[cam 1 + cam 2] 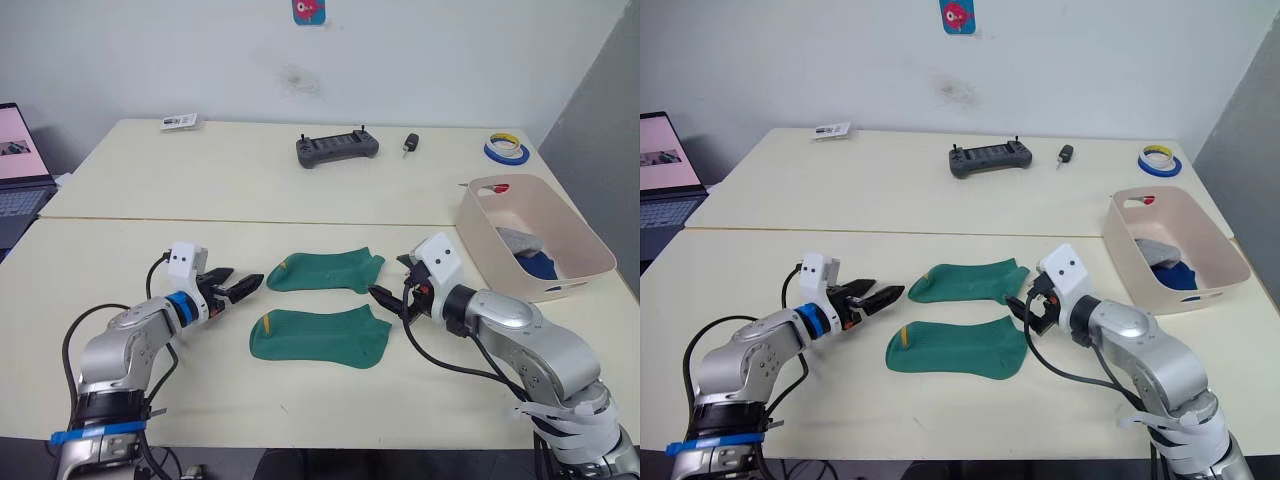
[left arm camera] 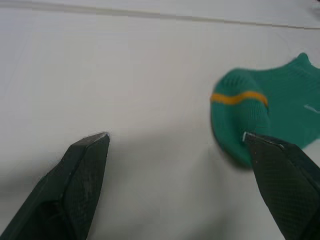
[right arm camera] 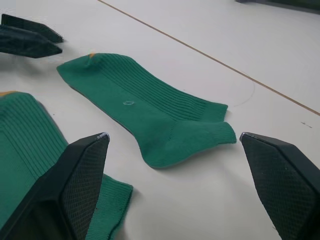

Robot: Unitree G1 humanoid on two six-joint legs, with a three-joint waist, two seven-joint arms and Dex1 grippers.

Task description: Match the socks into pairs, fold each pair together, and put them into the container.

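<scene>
Two green socks lie side by side on the worktop (image 1: pixel 120 400), the far sock (image 1: pixel 327 271) and the near sock (image 1: pixel 320 337), with the container (image 1: pixel 590 262) off right. Left gripper (image 1: pixel 240 287) and right gripper (image 1: pixel 385 297) hover spread and empty. Best bet: pinch toe and cuff together, lay one squarely over the other.

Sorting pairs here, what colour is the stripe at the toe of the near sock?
Yellow-orange, on the green near sock; left eye view shows it best.
</scene>
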